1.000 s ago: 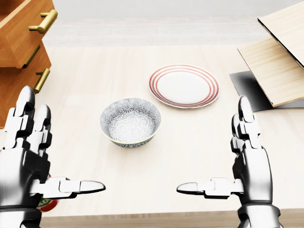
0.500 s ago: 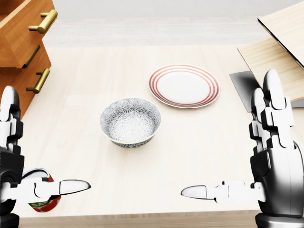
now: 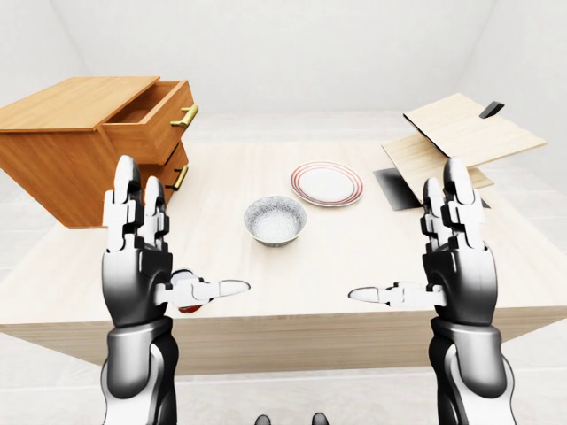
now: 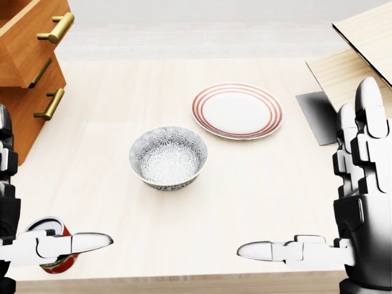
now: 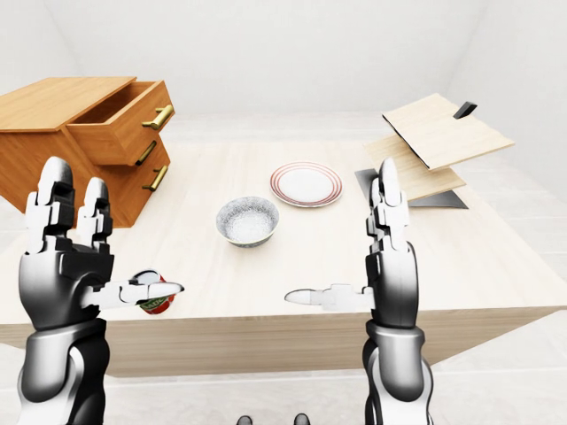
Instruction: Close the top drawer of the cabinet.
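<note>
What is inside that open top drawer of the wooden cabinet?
The top drawer stands pulled out of the cabinet. Only bare wooden inner walls show; its floor and any contents are hidden behind the drawer's sides.

Cabinet (image 3: 84, 150) at table (image 3: 372, 266) left; bowl (image 3: 275, 220) centre, plate (image 3: 326, 183) beyond.

Red-ringed white plate (image 4: 237, 111), grey floral-patterned bowl (image 4: 168, 157).
</note>
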Controlling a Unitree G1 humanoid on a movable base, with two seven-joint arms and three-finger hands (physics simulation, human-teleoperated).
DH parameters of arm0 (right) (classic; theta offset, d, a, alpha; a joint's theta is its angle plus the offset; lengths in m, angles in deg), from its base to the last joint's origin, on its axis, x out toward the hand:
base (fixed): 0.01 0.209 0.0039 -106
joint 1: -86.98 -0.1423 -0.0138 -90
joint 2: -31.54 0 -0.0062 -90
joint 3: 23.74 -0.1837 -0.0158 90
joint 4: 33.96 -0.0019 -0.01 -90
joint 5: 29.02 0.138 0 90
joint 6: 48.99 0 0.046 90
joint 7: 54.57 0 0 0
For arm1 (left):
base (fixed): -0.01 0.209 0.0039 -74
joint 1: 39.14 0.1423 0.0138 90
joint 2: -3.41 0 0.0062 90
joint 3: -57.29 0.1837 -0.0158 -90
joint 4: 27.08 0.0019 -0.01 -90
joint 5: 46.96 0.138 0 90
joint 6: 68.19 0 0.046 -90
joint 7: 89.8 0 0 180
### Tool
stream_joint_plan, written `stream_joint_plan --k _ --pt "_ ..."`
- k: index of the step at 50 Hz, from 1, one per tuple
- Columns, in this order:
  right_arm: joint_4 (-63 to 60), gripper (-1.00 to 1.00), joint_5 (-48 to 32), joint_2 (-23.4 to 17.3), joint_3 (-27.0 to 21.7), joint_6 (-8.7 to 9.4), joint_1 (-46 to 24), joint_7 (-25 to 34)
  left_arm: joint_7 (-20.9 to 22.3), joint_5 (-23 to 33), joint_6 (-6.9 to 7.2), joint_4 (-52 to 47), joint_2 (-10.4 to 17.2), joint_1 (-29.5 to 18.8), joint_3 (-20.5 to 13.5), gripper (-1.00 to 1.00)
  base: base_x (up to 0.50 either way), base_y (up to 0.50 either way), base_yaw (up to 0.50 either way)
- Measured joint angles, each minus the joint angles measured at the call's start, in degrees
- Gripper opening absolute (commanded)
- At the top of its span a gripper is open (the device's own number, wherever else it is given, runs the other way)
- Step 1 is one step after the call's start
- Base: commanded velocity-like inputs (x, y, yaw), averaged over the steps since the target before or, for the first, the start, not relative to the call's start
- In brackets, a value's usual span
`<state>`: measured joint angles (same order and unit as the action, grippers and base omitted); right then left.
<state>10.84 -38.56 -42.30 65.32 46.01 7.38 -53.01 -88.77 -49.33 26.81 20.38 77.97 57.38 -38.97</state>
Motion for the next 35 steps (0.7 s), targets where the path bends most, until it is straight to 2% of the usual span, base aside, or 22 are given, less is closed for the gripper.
stream_joint_plan --k 15,35 --pt "-0.2 1.0 0.4 0.3 -0.7 0.0 0.0 0.2 -0.1 3.3 0.0 0.9 0.1 0.7 1.2 1.0 0.0 0.02 0.0" --pt "-0.3 1.0 0.0 0.2 -0.5 0.0 0.0 0.3 -0.6 4.6 0.0 1.5 0.0 0.7 1.3 1.0 0.01 0.5 0.0"
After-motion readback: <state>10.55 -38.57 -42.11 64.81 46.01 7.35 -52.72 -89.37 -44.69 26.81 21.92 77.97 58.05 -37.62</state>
